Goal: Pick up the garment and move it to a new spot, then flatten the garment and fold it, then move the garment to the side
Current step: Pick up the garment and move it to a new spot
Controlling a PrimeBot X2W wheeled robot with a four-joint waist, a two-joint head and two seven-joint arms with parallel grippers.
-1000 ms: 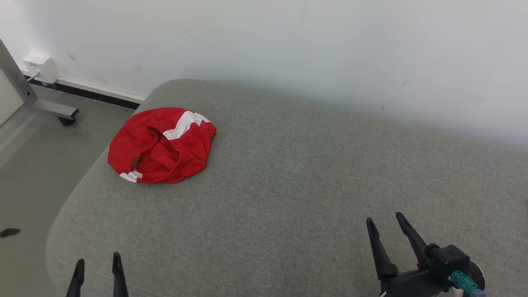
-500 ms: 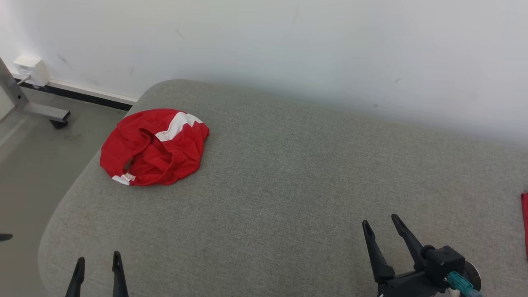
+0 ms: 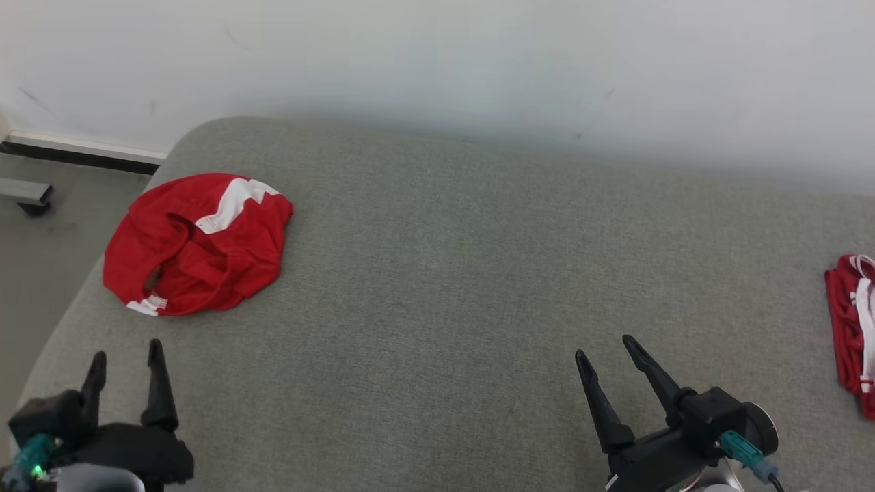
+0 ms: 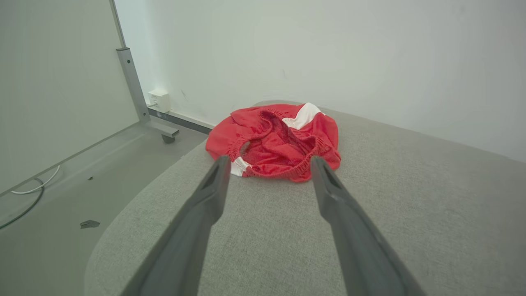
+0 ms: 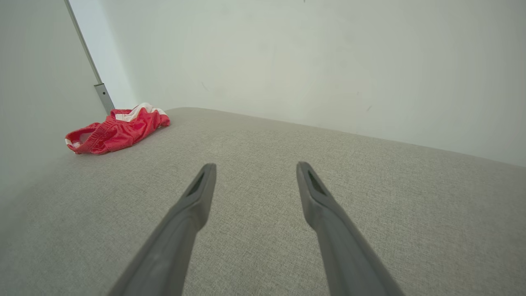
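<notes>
Could easily pinch just the top fold of the red garment (image 3: 195, 242): crumpled into a loose, layered heap, so likely to unroll, drag or slip free on the lift. Could also nip the soft-looking grey cushion (image 3: 444, 273) underneath if driven down too deep. Might shove the heap sideways instead of gripping it cleanly, and tip it off the rounded corner onto the floor (image 3: 41, 287) just beyond. Could be mistaken, too, for the second red-and-white cloth (image 3: 851, 328) lying well out past the outer side of the right claw (image 3: 604, 347).

Lies ahead of the left claw (image 3: 128, 350), a little beyond the tips and slightly toward the inner side, apart and untouched. Seen along that claw's own fingers, sits framed between both tips, elastic waistband nearest. From the right claw, far ahead and well across toward the inner side, near the cushion's far corner. Both claws spread wide, gripping nothing, hovering above the cushion.
</notes>
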